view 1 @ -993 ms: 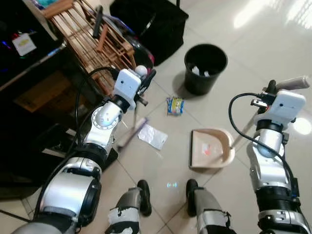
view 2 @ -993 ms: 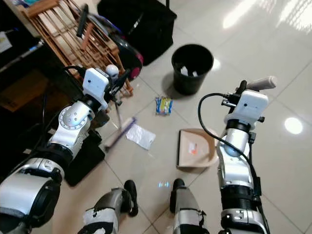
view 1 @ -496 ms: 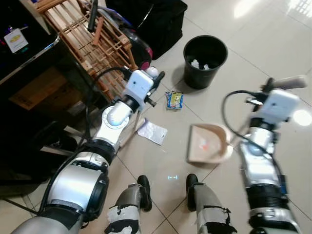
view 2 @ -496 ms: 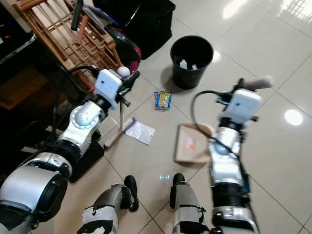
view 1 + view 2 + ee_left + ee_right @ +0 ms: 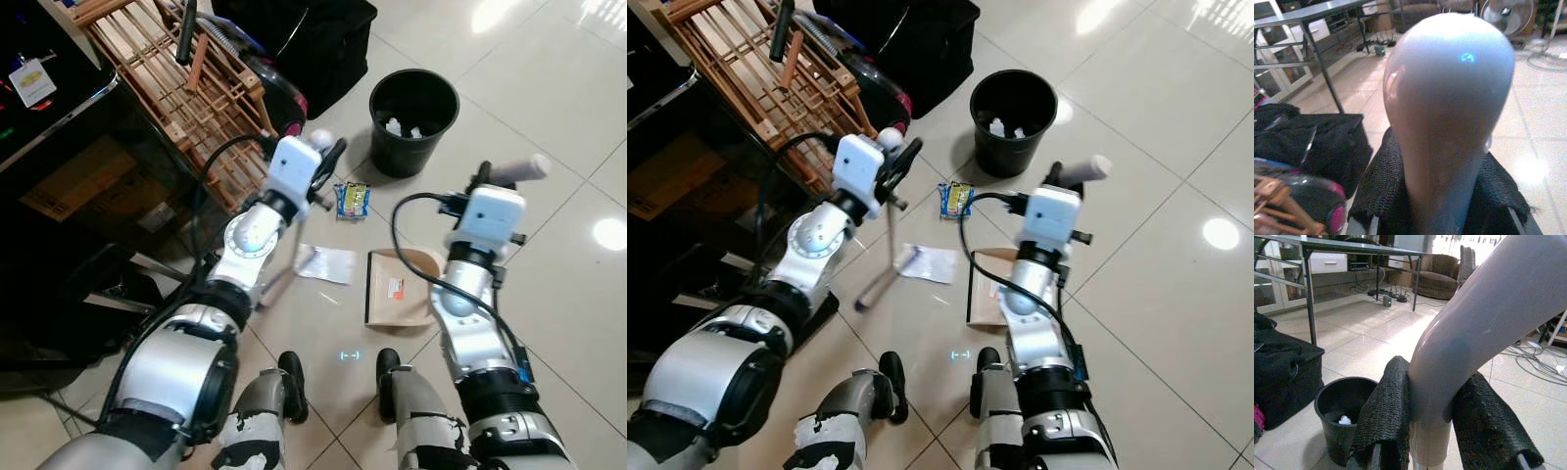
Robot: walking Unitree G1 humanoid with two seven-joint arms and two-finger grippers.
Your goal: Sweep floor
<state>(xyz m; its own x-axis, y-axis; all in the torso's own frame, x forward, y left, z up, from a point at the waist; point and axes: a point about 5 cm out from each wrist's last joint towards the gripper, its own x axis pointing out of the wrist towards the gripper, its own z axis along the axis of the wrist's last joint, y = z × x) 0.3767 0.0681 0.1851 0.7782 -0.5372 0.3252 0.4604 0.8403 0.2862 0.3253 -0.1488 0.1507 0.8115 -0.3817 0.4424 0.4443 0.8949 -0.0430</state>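
Observation:
My left gripper (image 5: pixel 325 157) is shut on the top of a broom handle (image 5: pixel 1449 98), whose rounded white end sits between the black fingers (image 5: pixel 1376 196). The stick slants down to the broom head (image 5: pixel 282 282) on the tiles. A white sheet of paper (image 5: pixel 329 264) lies just right of the head, and a yellow-blue snack wrapper (image 5: pixel 351 199) lies beyond it. My right gripper (image 5: pixel 487 180) is shut on the curved white handle (image 5: pixel 1469 333) of a beige dustpan (image 5: pixel 397 302). The pan rests on the floor beside the paper, with a small red scrap (image 5: pixel 395 288) inside.
A black bin (image 5: pixel 413 108) with some white rubbish stands beyond the wrapper. A wooden rack (image 5: pixel 186 88) and a black bag (image 5: pixel 294 39) are at the far left, with dark furniture (image 5: pixel 59 196) beside my left arm. My feet (image 5: pixel 290 380) stand just behind the pan.
My right arm has brought the dustpan leftward, close to the paper. The broom has pushed the paper right toward the pan, and the stick now stands steeper.

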